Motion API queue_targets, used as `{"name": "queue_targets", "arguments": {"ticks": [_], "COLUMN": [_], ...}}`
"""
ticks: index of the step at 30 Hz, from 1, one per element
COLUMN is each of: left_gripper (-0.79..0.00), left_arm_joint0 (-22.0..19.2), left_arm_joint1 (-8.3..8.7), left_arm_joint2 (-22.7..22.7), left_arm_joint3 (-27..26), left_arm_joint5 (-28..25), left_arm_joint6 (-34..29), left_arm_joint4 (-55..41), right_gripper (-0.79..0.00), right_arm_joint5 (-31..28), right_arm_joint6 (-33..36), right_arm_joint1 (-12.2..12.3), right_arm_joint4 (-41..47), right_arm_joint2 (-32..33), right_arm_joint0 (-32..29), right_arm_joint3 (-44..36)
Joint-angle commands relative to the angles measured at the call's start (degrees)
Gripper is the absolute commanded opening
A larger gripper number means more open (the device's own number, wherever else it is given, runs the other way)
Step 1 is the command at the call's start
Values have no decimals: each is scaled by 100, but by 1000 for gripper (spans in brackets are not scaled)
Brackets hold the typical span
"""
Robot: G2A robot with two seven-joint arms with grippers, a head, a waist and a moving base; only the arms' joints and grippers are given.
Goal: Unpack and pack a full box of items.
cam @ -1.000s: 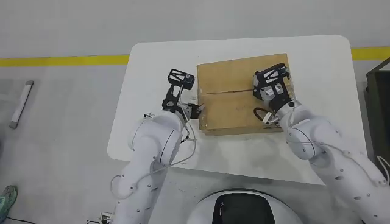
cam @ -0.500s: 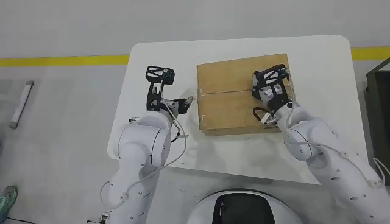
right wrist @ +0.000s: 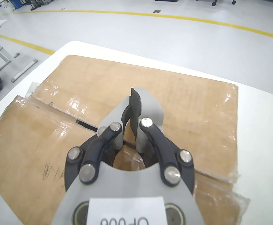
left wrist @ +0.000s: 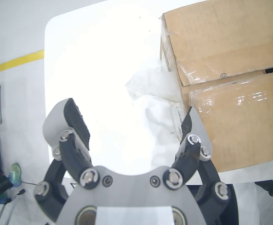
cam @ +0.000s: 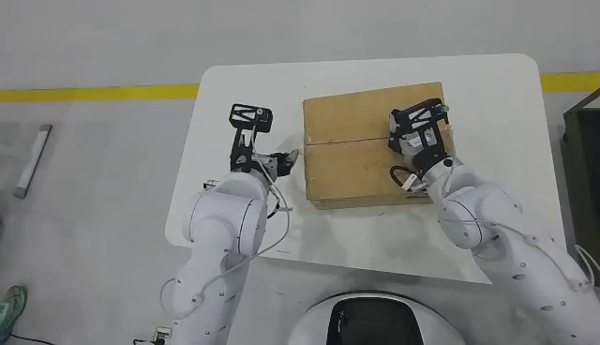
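A closed brown cardboard box [cam: 370, 143] lies on the white table [cam: 234, 82], its two top flaps meeting at a taped seam [right wrist: 57, 112]. My left gripper [cam: 251, 116] hangs open over bare table left of the box, apart from it. In the left wrist view, the left gripper [left wrist: 129, 108] holds nothing and the box [left wrist: 232, 76] stands beside one finger. My right gripper [cam: 419, 118] sits over the box top near the seam's right end. In the right wrist view, the right gripper [right wrist: 134, 99] is shut with nothing between its pads.
A crumpled piece of clear tape or film [left wrist: 150, 87] lies on the table against the box's left side. Bare table runs left of the box and along its right edge [cam: 506, 111]. A dark cabinet [cam: 583, 148] stands off the table's right side.
My left gripper drew away from the box's left edge toward the table's left side, then edged slightly back. The right gripper stayed over the seam.
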Motion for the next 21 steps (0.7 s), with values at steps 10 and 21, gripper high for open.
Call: {"name": "queue_targets", "arguments": {"ticks": [10,21], "left_gripper": [0,0], "left_arm_joint0": [543,328], "left_arm_joint1": [103,-12], "left_arm_joint2": [223,698], "left_arm_joint3": [459,1215], "left_arm_joint5": [-842,-776], "left_arm_joint6": [1031,1685], "left_arm_joint4": [1777,1978], "right_gripper": [-785,-785], "right_arm_joint5": [-428,-428], "right_arm_joint6": [-171,-183], "right_arm_joint1": [-33,-132], "right_arm_joint4": [362,246], "right_arm_joint2": [258,99], "right_arm_joint0": [-173,-49], "right_arm_joint3": [115,271]}}
